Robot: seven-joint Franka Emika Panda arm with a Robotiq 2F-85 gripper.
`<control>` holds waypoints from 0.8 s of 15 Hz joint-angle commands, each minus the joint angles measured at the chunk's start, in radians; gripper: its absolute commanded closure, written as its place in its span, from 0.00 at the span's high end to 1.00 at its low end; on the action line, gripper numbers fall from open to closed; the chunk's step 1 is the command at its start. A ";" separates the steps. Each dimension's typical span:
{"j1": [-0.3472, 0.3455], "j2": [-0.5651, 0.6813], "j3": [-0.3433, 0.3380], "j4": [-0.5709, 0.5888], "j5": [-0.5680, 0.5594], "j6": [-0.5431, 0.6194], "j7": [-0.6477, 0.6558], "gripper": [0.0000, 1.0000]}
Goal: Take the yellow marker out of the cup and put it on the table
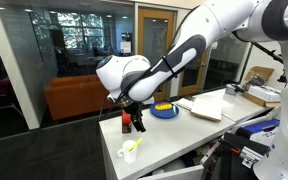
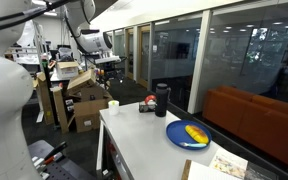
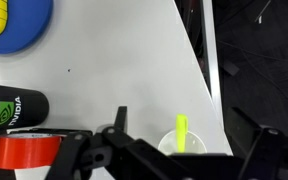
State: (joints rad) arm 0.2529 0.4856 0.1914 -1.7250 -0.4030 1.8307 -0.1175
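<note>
The small white cup (image 3: 184, 150) stands on the white table (image 3: 114, 70) near its edge, with the yellow marker (image 3: 182, 132) upright in it and leaning on the rim. In an exterior view the cup (image 1: 130, 153) and marker (image 1: 134, 145) sit at the near end of the table (image 1: 184, 125). My gripper (image 3: 184, 125) is open, its dark fingers spread to either side of the cup and above it, touching nothing. In that exterior view the gripper (image 1: 131, 108) hangs above the table, further back than the cup.
A dark bottle (image 3: 14, 108) and a red tape roll (image 3: 26, 150) lie left of the cup. A blue plate (image 3: 19, 25) holds a long yellow object. Bottle (image 2: 162, 98) and plate (image 2: 188, 134) also show in an exterior view. The table edge (image 3: 199, 70) runs close on the right.
</note>
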 commanded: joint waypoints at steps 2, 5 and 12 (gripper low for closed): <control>0.020 0.080 -0.024 0.092 -0.015 -0.069 -0.066 1.00; 0.020 0.119 -0.028 0.122 -0.010 -0.079 -0.095 1.00; 0.024 0.195 -0.028 0.161 -0.006 -0.080 -0.139 1.00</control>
State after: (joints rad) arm 0.2608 0.6422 0.1745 -1.6189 -0.4031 1.7973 -0.2238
